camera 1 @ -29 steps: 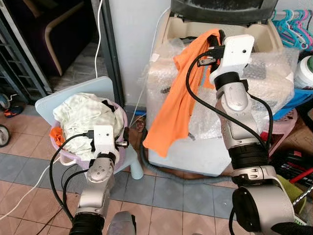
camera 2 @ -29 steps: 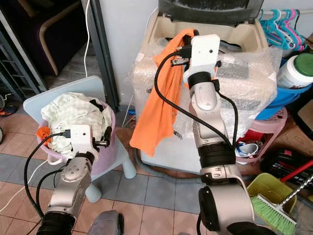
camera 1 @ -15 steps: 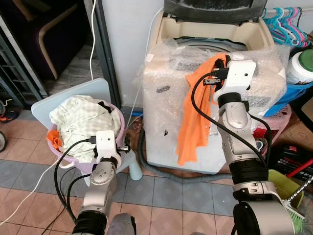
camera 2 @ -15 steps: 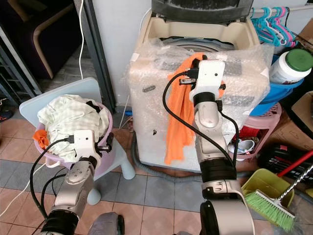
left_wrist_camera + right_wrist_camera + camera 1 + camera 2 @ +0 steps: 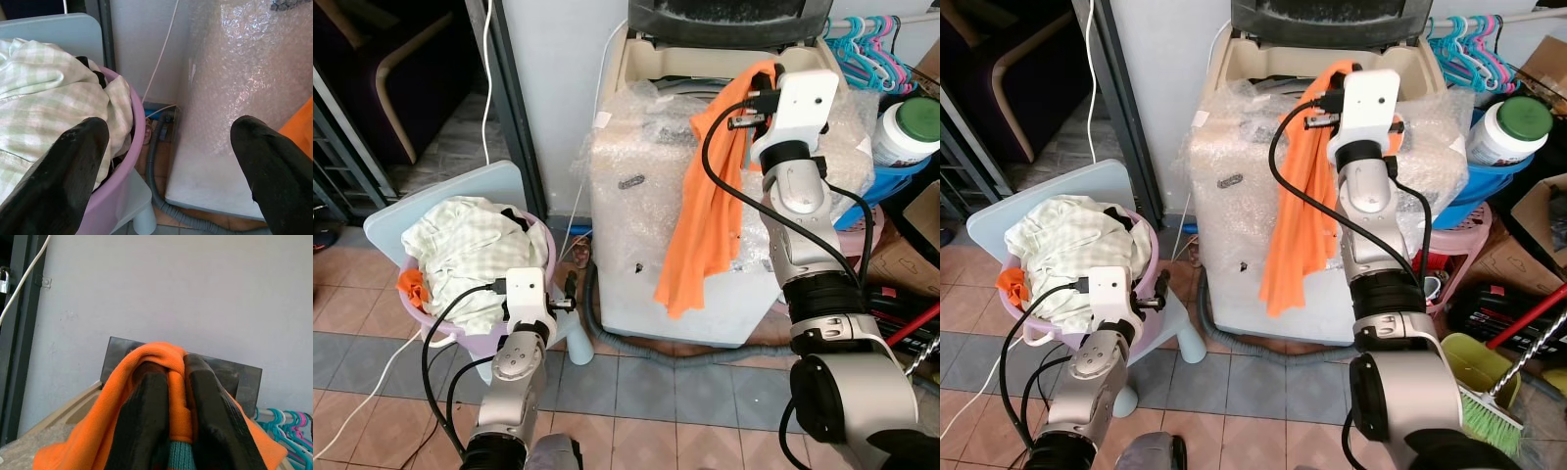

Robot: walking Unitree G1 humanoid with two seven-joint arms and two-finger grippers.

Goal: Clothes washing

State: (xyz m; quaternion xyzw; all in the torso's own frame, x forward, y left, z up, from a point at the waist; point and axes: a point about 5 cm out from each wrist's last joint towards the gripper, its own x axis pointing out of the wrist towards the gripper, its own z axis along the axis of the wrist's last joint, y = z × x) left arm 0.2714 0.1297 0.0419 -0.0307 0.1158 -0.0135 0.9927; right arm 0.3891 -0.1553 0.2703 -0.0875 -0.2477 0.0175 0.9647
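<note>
My right gripper (image 5: 176, 399) is shut on an orange garment (image 5: 705, 211), which I hold up at the top front rim of the washing machine (image 5: 636, 196). The machine is wrapped in bubble film and its dark lid (image 5: 724, 12) stands open. The garment hangs down the machine's front. Low on my left, the left gripper (image 5: 166, 147) is open and holds nothing, beside a pink laundry basket (image 5: 134, 127). In the basket lies a pale green checked cloth (image 5: 470, 245) with a small orange piece (image 5: 411, 284).
The basket sits on a pale blue child's chair (image 5: 450, 191). A grey drain hose (image 5: 636, 338) curls on the tiled floor by the machine. Right of the machine are coloured hangers (image 5: 867, 39), a green-lidded jar (image 5: 906, 132), a blue basin (image 5: 901, 186) and a green broom (image 5: 1489, 411).
My right gripper has moved the orange garment a little at the machine's top rim. The camera has shifted. The left arm stays by the basket.
</note>
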